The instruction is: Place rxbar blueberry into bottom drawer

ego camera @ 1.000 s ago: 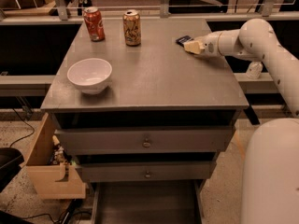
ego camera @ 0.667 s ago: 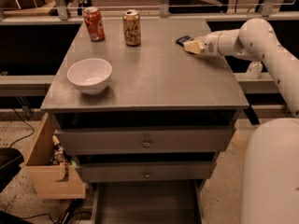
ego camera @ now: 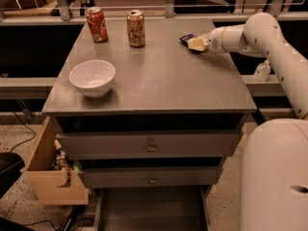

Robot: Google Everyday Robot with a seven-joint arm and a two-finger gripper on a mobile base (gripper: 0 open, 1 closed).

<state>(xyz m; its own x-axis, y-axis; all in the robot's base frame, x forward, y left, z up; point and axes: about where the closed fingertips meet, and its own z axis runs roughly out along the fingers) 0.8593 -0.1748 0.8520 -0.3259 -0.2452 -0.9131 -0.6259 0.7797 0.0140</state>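
Note:
The rxbar blueberry (ego camera: 186,38) is a small dark blue bar held just over the back right of the grey cabinet top (ego camera: 159,81). My gripper (ego camera: 195,43) reaches in from the right and holds the bar, covering part of it. The bottom drawer (ego camera: 151,209) is pulled out at the foot of the cabinet, with a plain dark interior.
A white bowl (ego camera: 92,77) stands at the front left of the top. A red soda can (ego camera: 96,24) and a tan soda can (ego camera: 135,28) stand at the back. Two upper drawers with knobs (ego camera: 151,147) are shut. A wooden box (ego camera: 50,170) sits left of the cabinet.

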